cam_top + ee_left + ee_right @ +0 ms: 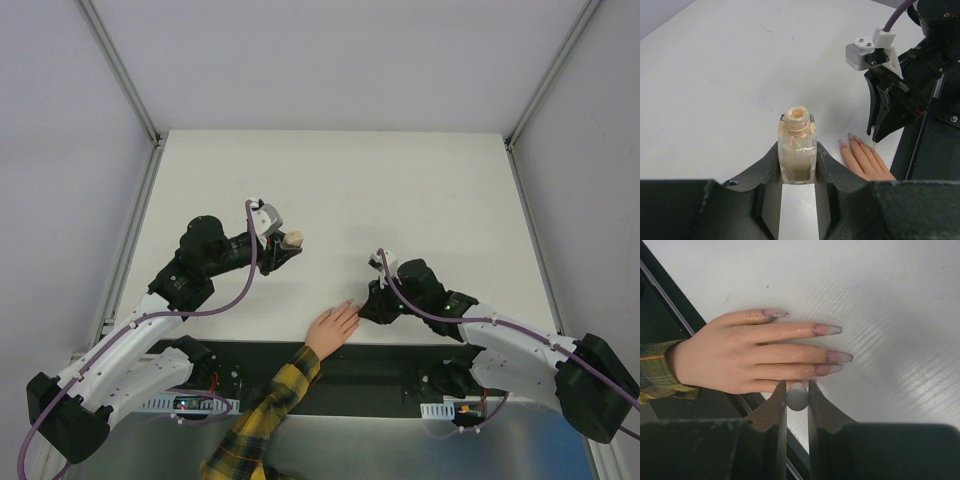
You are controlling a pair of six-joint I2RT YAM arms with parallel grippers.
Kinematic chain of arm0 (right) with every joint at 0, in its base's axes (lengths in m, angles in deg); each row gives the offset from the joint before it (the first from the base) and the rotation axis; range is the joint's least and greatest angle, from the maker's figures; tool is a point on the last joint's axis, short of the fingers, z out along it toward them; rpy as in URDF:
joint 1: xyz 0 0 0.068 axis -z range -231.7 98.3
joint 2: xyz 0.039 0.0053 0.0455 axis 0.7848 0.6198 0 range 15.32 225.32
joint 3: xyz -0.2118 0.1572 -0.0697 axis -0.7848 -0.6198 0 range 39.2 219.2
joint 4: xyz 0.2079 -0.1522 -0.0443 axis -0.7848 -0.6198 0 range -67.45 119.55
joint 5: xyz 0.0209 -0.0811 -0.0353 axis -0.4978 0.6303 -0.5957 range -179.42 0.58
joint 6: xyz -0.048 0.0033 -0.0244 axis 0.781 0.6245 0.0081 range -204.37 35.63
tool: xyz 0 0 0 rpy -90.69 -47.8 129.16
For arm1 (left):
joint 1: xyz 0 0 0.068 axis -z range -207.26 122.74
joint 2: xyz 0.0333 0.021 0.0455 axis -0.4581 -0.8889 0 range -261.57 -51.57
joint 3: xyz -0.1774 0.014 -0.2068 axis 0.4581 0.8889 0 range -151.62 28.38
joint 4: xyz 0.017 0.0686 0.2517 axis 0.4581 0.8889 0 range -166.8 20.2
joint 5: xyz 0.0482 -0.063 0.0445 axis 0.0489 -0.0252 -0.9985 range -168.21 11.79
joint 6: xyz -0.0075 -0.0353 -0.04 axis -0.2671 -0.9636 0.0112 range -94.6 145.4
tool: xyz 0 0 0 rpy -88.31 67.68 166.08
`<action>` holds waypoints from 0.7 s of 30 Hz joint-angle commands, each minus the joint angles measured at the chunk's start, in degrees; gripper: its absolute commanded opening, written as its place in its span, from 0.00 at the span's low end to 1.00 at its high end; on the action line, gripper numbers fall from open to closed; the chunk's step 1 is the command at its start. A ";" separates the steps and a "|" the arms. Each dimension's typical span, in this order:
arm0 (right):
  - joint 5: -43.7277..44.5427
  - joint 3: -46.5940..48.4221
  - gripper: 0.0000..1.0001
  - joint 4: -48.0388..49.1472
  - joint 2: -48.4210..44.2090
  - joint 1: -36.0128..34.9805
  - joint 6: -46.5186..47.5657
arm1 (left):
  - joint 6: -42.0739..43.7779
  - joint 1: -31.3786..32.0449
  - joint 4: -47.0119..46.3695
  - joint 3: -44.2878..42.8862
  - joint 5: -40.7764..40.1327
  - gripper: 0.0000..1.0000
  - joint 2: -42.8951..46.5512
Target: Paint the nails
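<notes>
Nails (827, 330) near uncapped, beige-filled bottle (798, 145)

Left claw (284, 245) grips bottle (294, 240); right claw (368, 303) beside hand (332, 328)

Looks like a robotics lab test cell: bare white table (400, 180) boxed in by plain grey panels (330, 60) on metal posts (118, 65), two robot arms (130, 340) bolted to a black base plate (380, 365), purple cables (902, 12) trailing.
</notes>
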 commanded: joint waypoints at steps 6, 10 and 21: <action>-1.31 0.18 0.00 3.19 1.86 -0.36 -0.35 | -0.60 -0.54 -2.62 -0.77 1.09 0.00 0.51; -1.05 0.01 0.00 4.33 2.31 -0.27 -0.08 | -0.60 -0.54 -2.62 -0.86 1.18 0.00 0.42; -1.48 0.18 0.00 5.48 3.98 -0.36 0.00 | -0.43 -0.54 -2.62 -0.86 1.18 0.00 0.16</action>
